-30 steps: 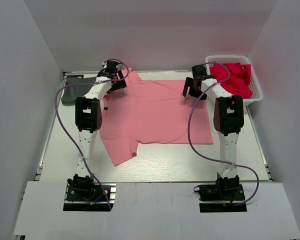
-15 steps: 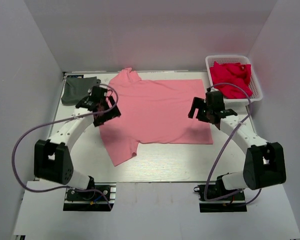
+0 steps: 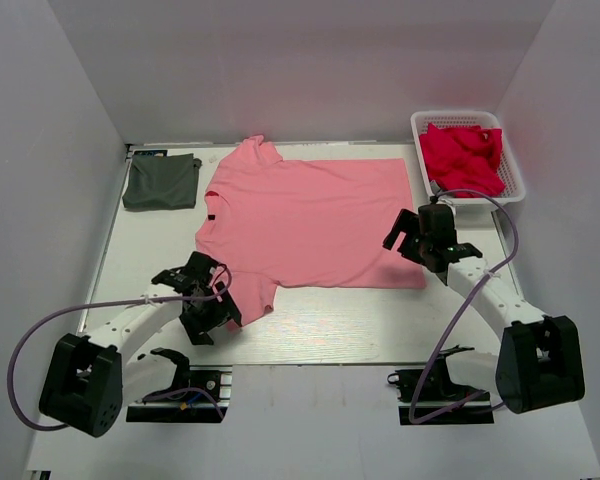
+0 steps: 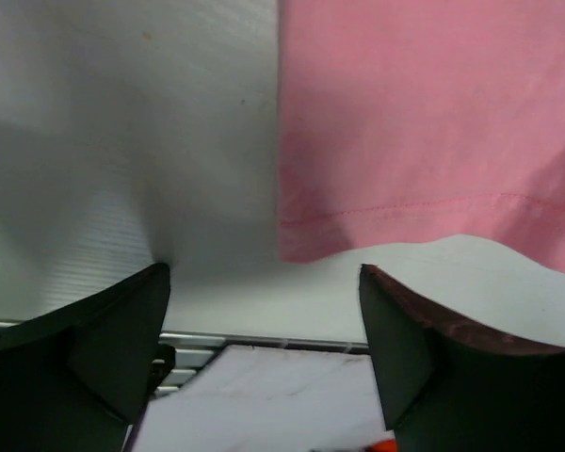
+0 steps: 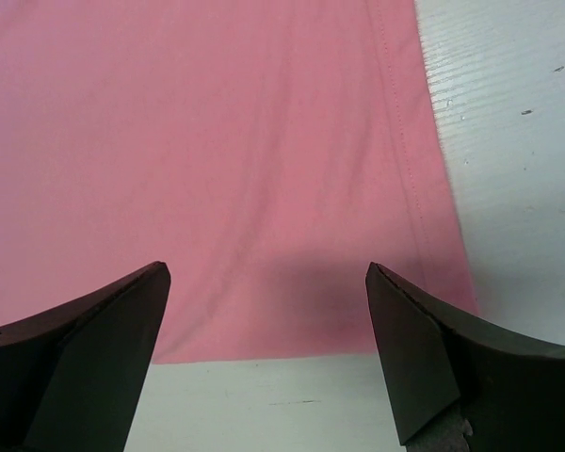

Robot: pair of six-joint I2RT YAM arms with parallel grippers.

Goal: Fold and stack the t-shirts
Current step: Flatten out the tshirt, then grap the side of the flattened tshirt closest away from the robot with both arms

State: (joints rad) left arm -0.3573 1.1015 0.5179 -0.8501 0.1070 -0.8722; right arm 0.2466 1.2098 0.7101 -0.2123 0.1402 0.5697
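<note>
The salmon-pink t-shirt (image 3: 310, 215) lies spread flat on the table, collar to the left. The dark grey t-shirt (image 3: 161, 182) is a small folded square at the far left. My left gripper (image 3: 208, 318) is open and empty, low by the shirt's near-left sleeve. In the left wrist view the sleeve hem (image 4: 405, 207) lies just beyond the open gripper (image 4: 264, 320). My right gripper (image 3: 420, 248) is open and empty above the shirt's near-right corner. In the right wrist view the shirt (image 5: 217, 141) and its near edge lie between the spread fingers of the gripper (image 5: 264, 330).
A white basket (image 3: 512, 165) with red cloth (image 3: 462, 155) in it stands at the far right. White walls close in the table on three sides. The table's front rail (image 4: 235, 341) shows close below the left gripper.
Both arms have swung back from the far side towards the near edge. The left gripper went from the collar side down to the near-left sleeve, the right one to the near-right corner.
</note>
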